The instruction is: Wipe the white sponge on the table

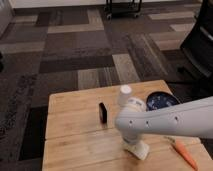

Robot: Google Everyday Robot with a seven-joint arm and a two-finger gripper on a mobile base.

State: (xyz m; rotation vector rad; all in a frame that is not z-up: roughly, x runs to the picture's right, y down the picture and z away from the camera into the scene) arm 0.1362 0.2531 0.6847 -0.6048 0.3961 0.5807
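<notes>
Here the robot's white arm (170, 121) reaches in from the right edge and bends down over the near part of the table (75, 145), so that its gripper (134, 144) comes down over the white sponge (138, 149) from above. The sponge lies directly under the gripper, flat on the pale planks, with only its near-right corner and edge showing past the wrist; whether it is pinched, merely pushed on or not touched at all cannot be told, since the bulky wrist hides that part. Beyond the gripper, farther up the table, a white paper cup (125, 95) stands upright, and just to its right sits a dark blue plate (161, 100), partly covered by the arm. To the left of the gripper and a little beyond it, a small black object (102, 112) stands on edge, apart from the sponge. To the right of the gripper, near the table's front corner, lies an orange carrot (185, 154), close but not touching. The bare stretch of planks left of the gripper looks like the natural room for a wiping stroke — the carrot would likely be nudged by a stroke rightward.
</notes>
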